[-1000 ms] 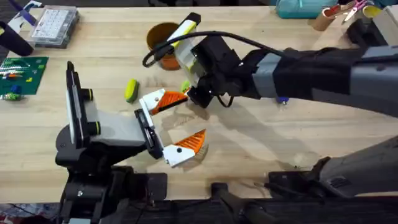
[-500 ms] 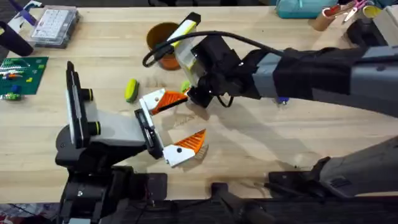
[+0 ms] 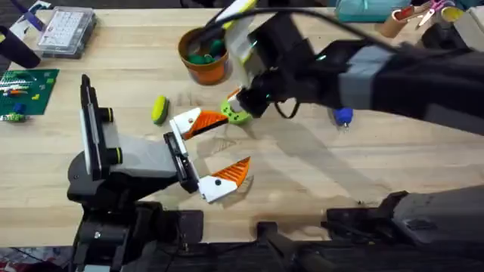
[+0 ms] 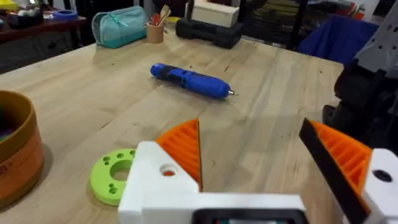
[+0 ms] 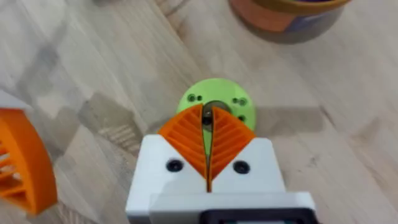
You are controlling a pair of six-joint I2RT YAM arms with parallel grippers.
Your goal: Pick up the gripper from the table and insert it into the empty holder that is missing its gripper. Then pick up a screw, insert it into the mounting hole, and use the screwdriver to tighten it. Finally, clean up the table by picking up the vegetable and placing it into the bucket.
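On the bench (image 3: 113, 68), the vegetable (image 3: 159, 109) lies left of the wide-spread left gripper (image 3: 215, 147), the bucket (image 3: 203, 54) stands beyond, and the right gripper (image 5: 208, 138) hovers pinched together above the green disc (image 5: 216, 102), the screwdriver (image 4: 190, 80) farther right.

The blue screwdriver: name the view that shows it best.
The left wrist view: the screwdriver lies whole on the table there, its metal bit visible. In the overhead view, just a blue bit of it peeks from under the right arm.
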